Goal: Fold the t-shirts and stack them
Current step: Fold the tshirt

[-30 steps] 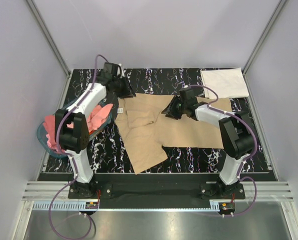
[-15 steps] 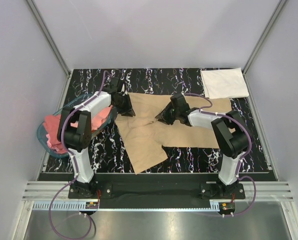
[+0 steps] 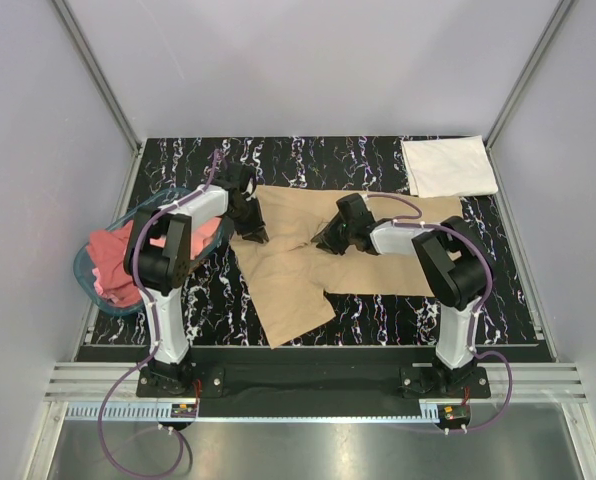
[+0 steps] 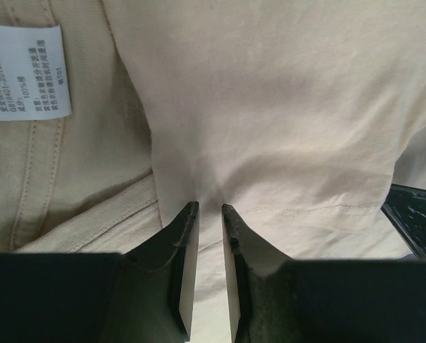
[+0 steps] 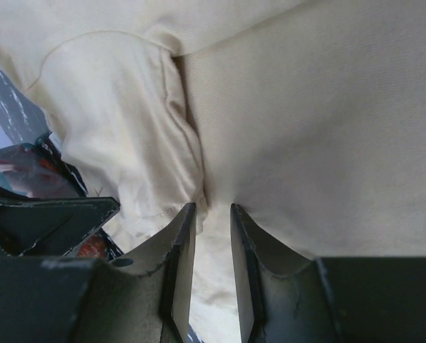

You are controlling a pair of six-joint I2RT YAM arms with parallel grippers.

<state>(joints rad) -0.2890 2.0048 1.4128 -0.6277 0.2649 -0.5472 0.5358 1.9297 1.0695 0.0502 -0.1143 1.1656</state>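
One soft tan tee [image 4: 270, 107] | left hand [image 4: 208, 211] hovers slightly open just over it | right hand [image 5: 211, 209] part open at a crease

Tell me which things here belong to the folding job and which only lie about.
Job: tan tee; white tee, folded; pink tees.
Lying about: basket holding the pink tees; table.

Black marbled table [image 3: 308, 150] between pale lilac walls [image 3: 328, 60]
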